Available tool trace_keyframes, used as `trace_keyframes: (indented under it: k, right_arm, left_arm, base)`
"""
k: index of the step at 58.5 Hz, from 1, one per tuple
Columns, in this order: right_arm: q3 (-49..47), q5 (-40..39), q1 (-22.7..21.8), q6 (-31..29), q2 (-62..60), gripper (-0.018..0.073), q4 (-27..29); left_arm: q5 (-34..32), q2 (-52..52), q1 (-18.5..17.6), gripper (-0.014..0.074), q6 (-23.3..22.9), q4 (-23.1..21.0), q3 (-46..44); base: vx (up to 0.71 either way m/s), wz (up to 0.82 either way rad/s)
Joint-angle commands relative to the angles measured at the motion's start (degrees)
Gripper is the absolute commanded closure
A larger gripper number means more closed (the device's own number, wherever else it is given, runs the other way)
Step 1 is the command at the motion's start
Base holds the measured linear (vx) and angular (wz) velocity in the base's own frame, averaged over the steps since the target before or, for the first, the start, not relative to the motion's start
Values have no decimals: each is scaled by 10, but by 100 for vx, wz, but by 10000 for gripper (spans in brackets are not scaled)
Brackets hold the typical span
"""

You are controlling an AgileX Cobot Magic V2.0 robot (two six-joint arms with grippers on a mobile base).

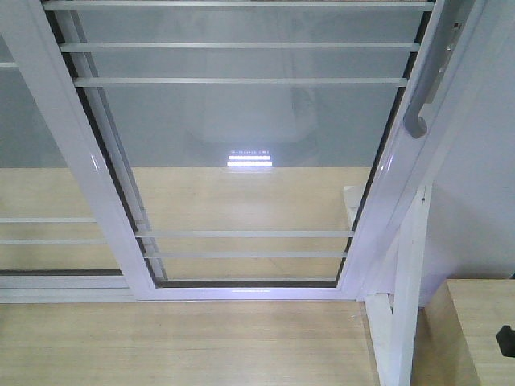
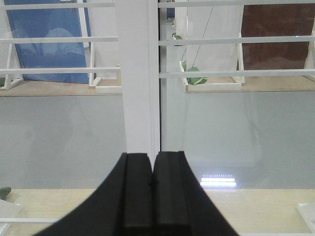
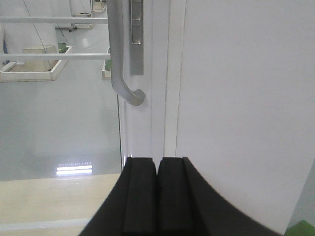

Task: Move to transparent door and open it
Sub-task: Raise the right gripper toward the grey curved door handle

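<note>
Ahead: transparent door [image 1: 249, 145], grey handle [image 1: 418, 122] right, white post [image 1: 406, 297] below.

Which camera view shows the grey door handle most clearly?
The right wrist view: the grey handle is close, curved end included. The front view shows it small, upper right; the left wrist view lacks it.

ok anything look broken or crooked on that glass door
Nothing stands out. The transparent door has unbroken glass and straight, parallel bars, and its grey handle looks intact. The bright streaks low on the glass are only a light reflection.
</note>
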Motion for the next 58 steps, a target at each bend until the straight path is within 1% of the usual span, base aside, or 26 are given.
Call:
trace_keyframes:
  k: [1,23,33,38,45,48,53,55,58]
  right_arm:
    - [7,-46,-3,-4,9,564,-2]
    - [7,-46,-3,-4,9,564,-2]
    - [7,-47,-3,-4,9,564,-2]
    - [7,-51,-3,-6,9,564,-6]
    - [7,-108,-2,1,9,564,1]
    - [7,-136,-2,10,9,564,13]
    - [3,-165,-2,11,9,564,14]
    - [-6,-171,-2,11,9,564,14]
    - [-28,-170,-2,11,9,564,10]
  left_arm:
    - [-40,8,-2,602,-4,-2,13]
    - [-40,8,-2,602,-4,-2,13]
    - [-43,8,-2,602,3,5,13]
    - [-63,8,-2,602,3,4,13]
    - [-108,8,-2,602,-15,-3,13]
    - [-131,8,-2,602,-15,-3,12]
    - [-174,8,-2,602,-14,-3,10]
    - [-178,8,-2,602,-16,-6,6]
    - [-166,8,-2,602,-23,-17,-9]
  base:
    - [0,0]
    - [0,0]
    - [0,0]
    - [0,0]
    - [0,0]
    - [0,0]
    - [0,0]
    - [0,0]
    - [0,0]
